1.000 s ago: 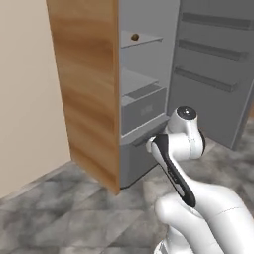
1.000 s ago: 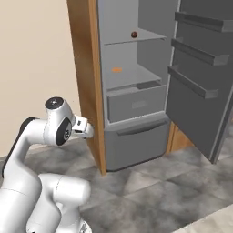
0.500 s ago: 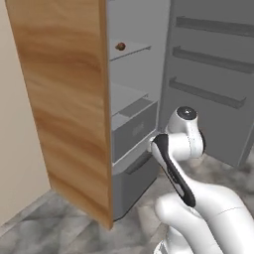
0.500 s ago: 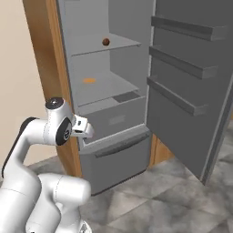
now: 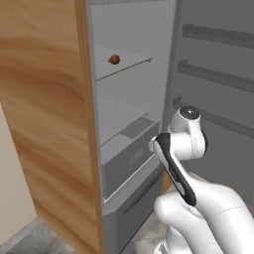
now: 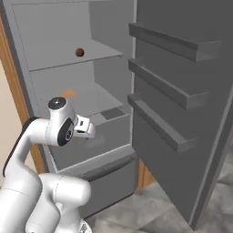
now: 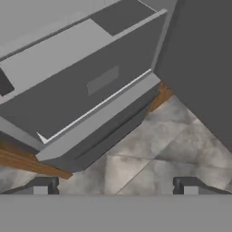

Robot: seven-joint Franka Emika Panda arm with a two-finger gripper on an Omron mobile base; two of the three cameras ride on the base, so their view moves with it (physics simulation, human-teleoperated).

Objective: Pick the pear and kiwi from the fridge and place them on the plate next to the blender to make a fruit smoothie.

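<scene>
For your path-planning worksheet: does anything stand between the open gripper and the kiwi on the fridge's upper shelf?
The kiwi's own shelf does. The fridge door is swung wide; the kiwi sits alone on its shelf, above and beyond the gripper, which points down at the drawer.

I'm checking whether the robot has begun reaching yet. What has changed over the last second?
The base has driven closer to the fridge, so its open compartment looms larger in both base views. The arm keeps its folded pose, and the gripper stays open and empty. The kiwi still sits on the upper shelf and the orange item on the shelf below.
</scene>
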